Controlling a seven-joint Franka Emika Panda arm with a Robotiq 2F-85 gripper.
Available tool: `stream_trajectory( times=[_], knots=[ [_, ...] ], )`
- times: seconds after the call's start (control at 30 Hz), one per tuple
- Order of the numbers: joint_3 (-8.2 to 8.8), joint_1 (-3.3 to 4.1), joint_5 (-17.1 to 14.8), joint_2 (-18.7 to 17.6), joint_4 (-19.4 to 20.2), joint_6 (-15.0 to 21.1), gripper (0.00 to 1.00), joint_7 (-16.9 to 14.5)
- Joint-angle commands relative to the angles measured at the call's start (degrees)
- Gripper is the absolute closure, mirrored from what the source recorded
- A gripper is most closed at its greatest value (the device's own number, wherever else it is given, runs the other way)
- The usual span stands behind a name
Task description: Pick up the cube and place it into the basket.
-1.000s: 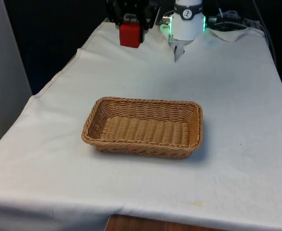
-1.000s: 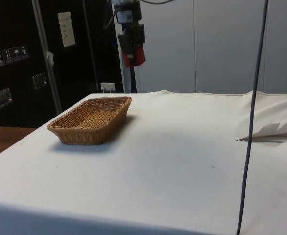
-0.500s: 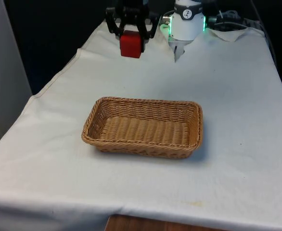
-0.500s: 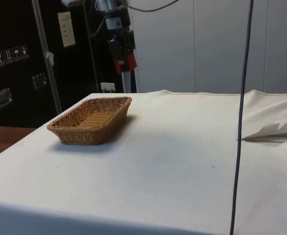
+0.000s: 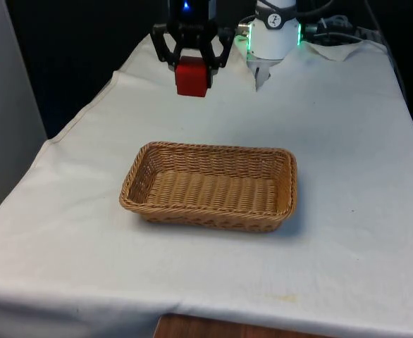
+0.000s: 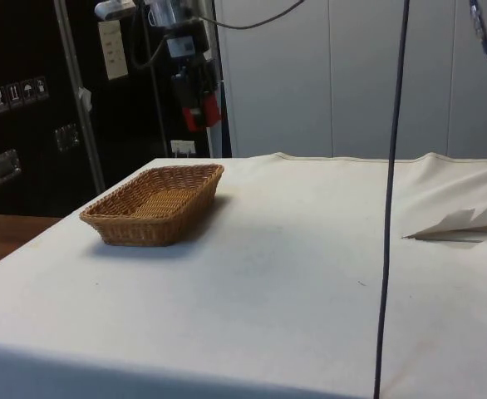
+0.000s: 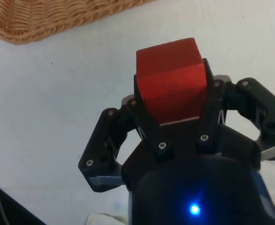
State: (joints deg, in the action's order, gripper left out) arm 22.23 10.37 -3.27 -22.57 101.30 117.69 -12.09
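Above the table's far edge, the black gripper (image 5: 192, 72) holds the red cube (image 5: 191, 77) clamped between its fingers, well clear of the white cloth (image 5: 347, 141). Over the last second it has carried the cube lower and closer to the wicker basket (image 5: 210, 210) at the table's middle. The basket is empty; the carry is underway, the release remains.
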Motion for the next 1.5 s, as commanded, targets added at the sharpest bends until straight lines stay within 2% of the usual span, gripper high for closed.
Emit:
stream_trajectory(
  times=[0.0,0.03,0.23,0.27,0.3,0.57,0.6,0.63,0.8,0.9,0.93,0.97,1.2,1.27,1.33,1.47],
  knots=[
    [0.0,-0.06,-0.11,-0.34,-0.46,-0.17,0.99,-0.17],
    [-0.29,-0.4,-0.86,-0.92,-1.38,-1.32,0.99,-0.8],
    [-0.34,-0.69,-2.12,-4.58,-5.79,-3.44,0.99,-1.78],
    [0.0,-0.23,-1.43,-3.61,-4.53,-2.18,0.99,-1.26],
    [-0.34,-0.74,-2.23,-5.1,-6.47,-3.78,0.99,-1.95],
    [-0.29,-1.2,-3.5,-9.97,-13.06,-7.39,0.99,-2.98],
    [0.06,-0.8,-3.09,-9.57,-12.49,-6.36,0.99,-2.52],
    [-0.23,-1.26,-3.67,-10.43,-13.75,-7.73,0.99,-3.09],
    [-0.11,-1.55,-4.58,-12.61,-16.9,-9.17,0.99,-3.9],
    [-0.06,-1.55,-4.7,-13.12,-17.59,-9.05,0.99,-3.9],
    [0.11,-1.32,-4.35,-13.06,-17.3,-8.54,0.99,-3.61],
    [-0.06,-1.55,-4.7,-13.18,-17.65,-8.88,0.99,-3.95],
    [-0.29,-1.2,-4.81,-13.12,-16.9,-6.42,0.99,-4.07],
    [-0.11,-1.15,-4.41,-13.12,-17.13,-7.45,0.99,-3.9],
    [-0.46,-1.09,-5.04,-13.29,-16.56,-5.1,0.99,-3.9],
    [-0.69,-0.97,-5.27,-13.58,-16.16,-3.27,0.99,-3.72]
  ],
)
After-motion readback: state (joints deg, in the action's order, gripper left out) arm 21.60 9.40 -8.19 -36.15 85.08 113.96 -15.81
